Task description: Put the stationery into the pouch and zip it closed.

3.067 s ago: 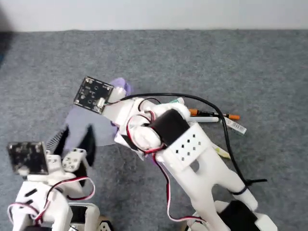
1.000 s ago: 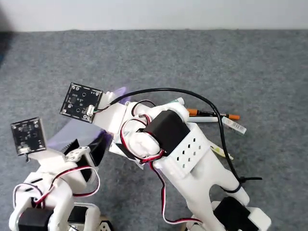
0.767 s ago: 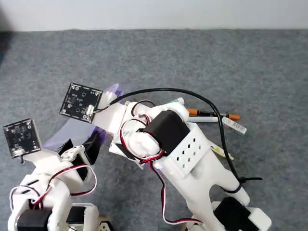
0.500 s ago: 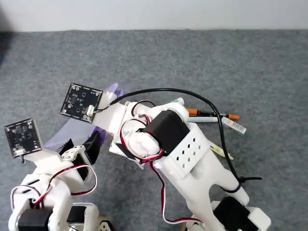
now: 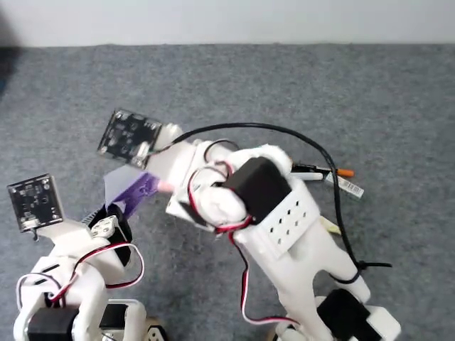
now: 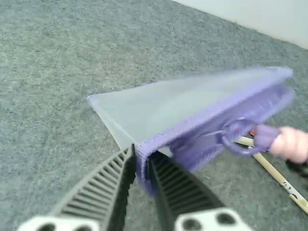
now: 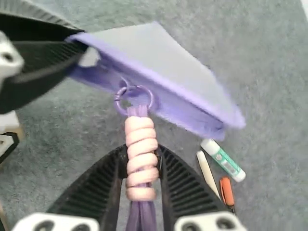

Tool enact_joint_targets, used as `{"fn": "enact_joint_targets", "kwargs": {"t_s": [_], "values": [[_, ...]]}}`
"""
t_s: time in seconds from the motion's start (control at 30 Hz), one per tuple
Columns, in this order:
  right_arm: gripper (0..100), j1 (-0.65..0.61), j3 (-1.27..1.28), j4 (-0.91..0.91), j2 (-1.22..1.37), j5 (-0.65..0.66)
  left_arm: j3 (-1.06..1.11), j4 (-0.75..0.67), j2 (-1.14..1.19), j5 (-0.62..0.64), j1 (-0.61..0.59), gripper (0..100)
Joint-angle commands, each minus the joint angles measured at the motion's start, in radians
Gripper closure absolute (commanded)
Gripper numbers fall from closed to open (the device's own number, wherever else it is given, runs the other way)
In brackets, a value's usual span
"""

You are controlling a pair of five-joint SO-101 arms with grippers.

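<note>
Left claw [image 6: 139, 156] pinches the soft purple see-through pouch [image 6: 159, 108], right claw [image 7: 140, 151] grips its curly pink zip pull [image 7: 139, 137] — a hard tug could yank the pouch loose.

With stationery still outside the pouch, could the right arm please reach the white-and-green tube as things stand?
Probably not yet: the right end effector is shut on the pink zipper pull of the pouch and would have to let go first. The white-and-green tube itself lies uncovered on the grey table.
</note>
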Motion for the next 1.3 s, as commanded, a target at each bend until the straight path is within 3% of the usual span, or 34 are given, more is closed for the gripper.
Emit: {"fn": "enact_joint_targets", "kwargs": {"t_s": [0.0, 0.23, 0.6, 1.07, 1.27], "values": [[99.0, 0.088, -0.049, 0.013, -0.010, -0.009, -0.002, -0.014, 0.018, -0.011, -0.015, 99], [99.0, 0.125, -0.052, 0.050, -0.012, -0.005, 0.025, -0.015, 0.018, -0.011, -0.018, 99], [99.0, 0.360, -0.049, 0.050, -0.010, 0.055, 0.019, -0.015, 0.018, -0.025, -0.020, 99], [99.0, 0.513, -0.017, 0.039, -0.001, 0.075, 0.019, -0.015, 0.018, -0.095, -0.020, 99], [99.0, 0.518, 0.025, 0.042, -0.010, 0.072, 0.019, -0.015, 0.018, -0.095, -0.020, 99]]}}
